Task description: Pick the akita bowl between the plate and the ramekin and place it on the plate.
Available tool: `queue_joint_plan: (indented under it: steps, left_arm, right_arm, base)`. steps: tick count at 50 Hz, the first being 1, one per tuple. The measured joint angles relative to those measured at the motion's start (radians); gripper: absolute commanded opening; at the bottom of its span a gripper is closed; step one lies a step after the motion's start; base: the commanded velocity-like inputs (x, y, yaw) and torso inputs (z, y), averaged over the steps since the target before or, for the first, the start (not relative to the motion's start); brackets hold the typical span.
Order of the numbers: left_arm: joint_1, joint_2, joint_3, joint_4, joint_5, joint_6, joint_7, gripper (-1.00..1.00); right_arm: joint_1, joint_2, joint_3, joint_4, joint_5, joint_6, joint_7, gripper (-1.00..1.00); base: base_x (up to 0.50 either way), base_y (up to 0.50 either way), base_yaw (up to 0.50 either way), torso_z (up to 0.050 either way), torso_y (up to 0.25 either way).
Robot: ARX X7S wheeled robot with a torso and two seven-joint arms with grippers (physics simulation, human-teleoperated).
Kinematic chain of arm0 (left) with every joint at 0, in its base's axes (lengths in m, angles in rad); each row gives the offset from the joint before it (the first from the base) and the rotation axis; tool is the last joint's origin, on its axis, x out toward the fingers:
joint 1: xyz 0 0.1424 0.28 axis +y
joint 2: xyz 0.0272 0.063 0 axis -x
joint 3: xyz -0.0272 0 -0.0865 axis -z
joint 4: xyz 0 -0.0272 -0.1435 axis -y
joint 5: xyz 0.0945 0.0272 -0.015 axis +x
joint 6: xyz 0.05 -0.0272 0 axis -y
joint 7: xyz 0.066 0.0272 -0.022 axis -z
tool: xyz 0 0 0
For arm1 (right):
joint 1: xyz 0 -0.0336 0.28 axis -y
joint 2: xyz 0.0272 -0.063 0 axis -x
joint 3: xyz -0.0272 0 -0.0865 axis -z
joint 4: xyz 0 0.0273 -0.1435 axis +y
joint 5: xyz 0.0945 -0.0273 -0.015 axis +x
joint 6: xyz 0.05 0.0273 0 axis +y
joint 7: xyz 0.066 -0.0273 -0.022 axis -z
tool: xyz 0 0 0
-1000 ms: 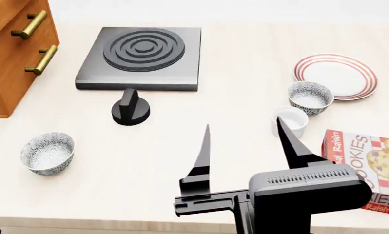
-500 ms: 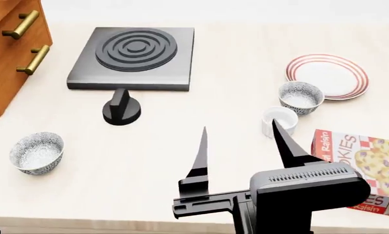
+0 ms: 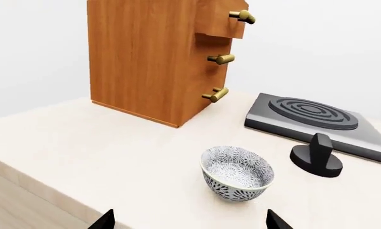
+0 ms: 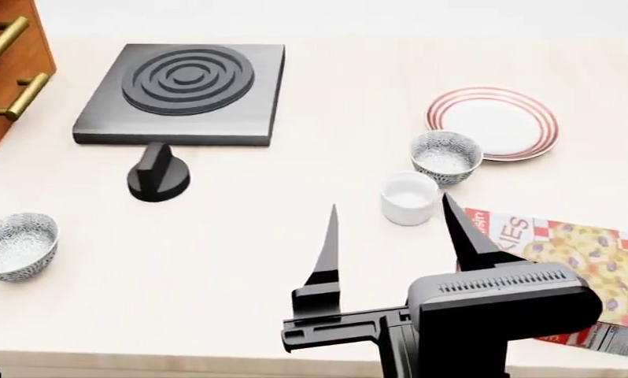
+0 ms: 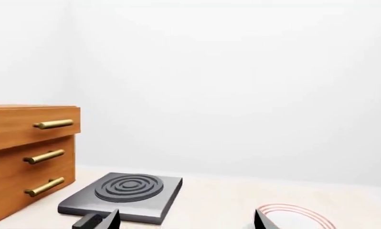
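Akita bowl (image 4: 445,156) is seen right of centre in the head view, sitting on the counter (image 4: 293,228) between the plate (image 4: 493,123) at upper right and the ramekin (image 4: 410,198) just below-left of it; bowl rim looks touching or almost touching the plate edge, cannot be told which. Right gripper (image 4: 389,236) is shown at lower centre of the head view, fingers spread wide apart, nothing held, below the ramekin. Cookie box (image 4: 566,264) is laid flat at lower right. Twin speckled bowl (image 3: 237,172) is seen at the far left edge of the head view and centre of the left wrist view, near the black knob (image 4: 157,175) and burner plate (image 4: 182,93). Left gripper (image 3: 189,223): only two fingertips are shown at the bottom of the left wrist view, set apart, empty. Wooden drawer unit (image 3: 158,57) is seen at upper left
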State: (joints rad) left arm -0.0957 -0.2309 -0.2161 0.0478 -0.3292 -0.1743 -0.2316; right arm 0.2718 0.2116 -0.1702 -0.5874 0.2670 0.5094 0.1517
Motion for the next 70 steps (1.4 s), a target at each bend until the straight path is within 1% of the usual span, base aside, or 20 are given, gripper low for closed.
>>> queue_joint_plan:
  steps: [70]
  left_arm:
    - [0.004,-0.018,0.019,-0.002,-0.018,0.009,-0.026,1.0]
  right_arm:
    - [0.003,0.027,-0.001,0.004,0.051,-0.006,0.036,1.0]
  base:
    - [0.0,-0.16,0.0,0.0,0.0]
